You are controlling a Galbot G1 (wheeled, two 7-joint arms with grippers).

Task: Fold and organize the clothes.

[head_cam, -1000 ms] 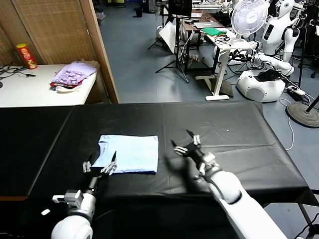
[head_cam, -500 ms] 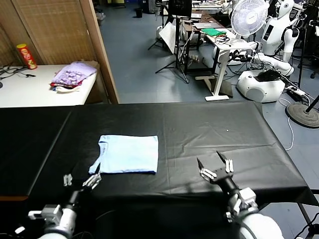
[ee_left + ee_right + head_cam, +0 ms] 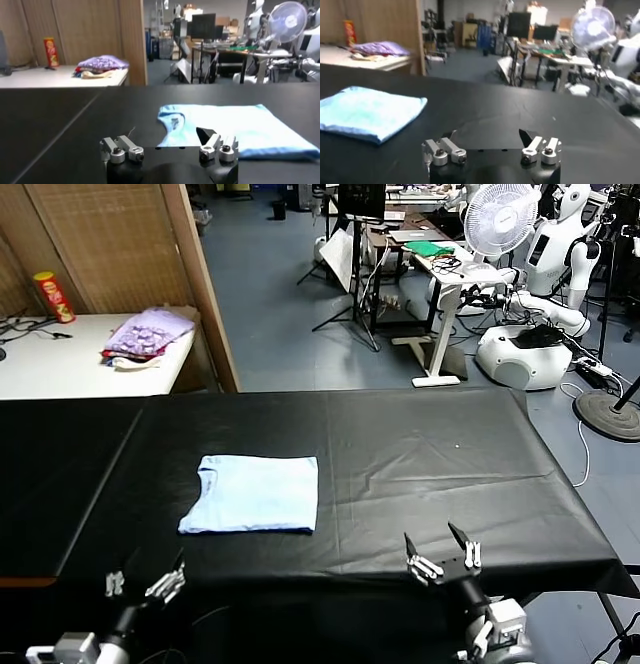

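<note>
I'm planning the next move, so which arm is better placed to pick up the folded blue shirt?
Left, probably. The left pincer, open, sits at the table's near edge just below the T-shirt; the right pincer is farther aside.

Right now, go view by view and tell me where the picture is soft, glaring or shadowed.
Head view: even light, the folded T-shirt sharp on the matt black tablecloth, no glare. Left wrist view: shirt and left end effector crisp, room behind softer. Right wrist view: soft throughout, the fan washed out, right end effector clearest.

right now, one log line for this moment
shirt: folded flat on table | left tool: open, near edge | right tool: open, near edge
</note>
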